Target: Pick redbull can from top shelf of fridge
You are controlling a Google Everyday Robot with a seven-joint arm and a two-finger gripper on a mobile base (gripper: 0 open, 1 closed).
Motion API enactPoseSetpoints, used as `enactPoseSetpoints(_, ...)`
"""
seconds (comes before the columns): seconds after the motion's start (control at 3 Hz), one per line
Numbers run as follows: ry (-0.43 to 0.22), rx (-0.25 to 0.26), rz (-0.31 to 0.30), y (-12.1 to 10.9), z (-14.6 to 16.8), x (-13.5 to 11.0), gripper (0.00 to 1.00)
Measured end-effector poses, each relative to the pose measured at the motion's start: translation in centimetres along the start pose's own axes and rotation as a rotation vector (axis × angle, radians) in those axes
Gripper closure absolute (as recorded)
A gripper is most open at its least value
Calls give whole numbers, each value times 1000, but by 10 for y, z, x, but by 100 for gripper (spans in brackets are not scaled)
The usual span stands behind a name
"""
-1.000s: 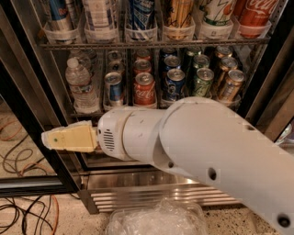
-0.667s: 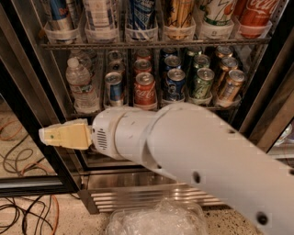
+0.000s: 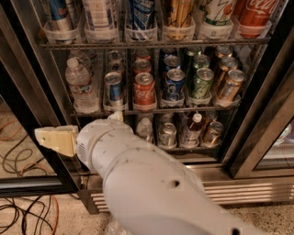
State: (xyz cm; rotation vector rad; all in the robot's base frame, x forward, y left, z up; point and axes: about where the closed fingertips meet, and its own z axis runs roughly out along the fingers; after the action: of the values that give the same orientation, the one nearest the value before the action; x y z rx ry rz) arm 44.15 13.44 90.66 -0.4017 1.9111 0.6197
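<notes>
Camera view is showing the big white arm (image 3: 151, 183) filling the foreground. Its gripper (image 3: 56, 139) is hanging low on the left, in front of the fridge (image 3: 257, 186), level with the lower racks (image 3: 151, 111). It is spread wide open, and nothing is showing in its grip. Further back, the redbull can (image 3: 59, 13) is sitting in a plastic cup (image 3: 59, 33) near the left end of the top shelf (image 3: 183, 42), well above the gripper. So the pick is looking barely begun: raising, reaching in, gripping and lifting out are all waiting.
</notes>
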Motion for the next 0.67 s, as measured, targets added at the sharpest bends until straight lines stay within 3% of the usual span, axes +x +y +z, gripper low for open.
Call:
enactPoseSetpoints(0.33,-117,120,0,1,-8,-19,0)
enactPoseSetpoints(0.67,-146,149,0,2,-8,-25,0)
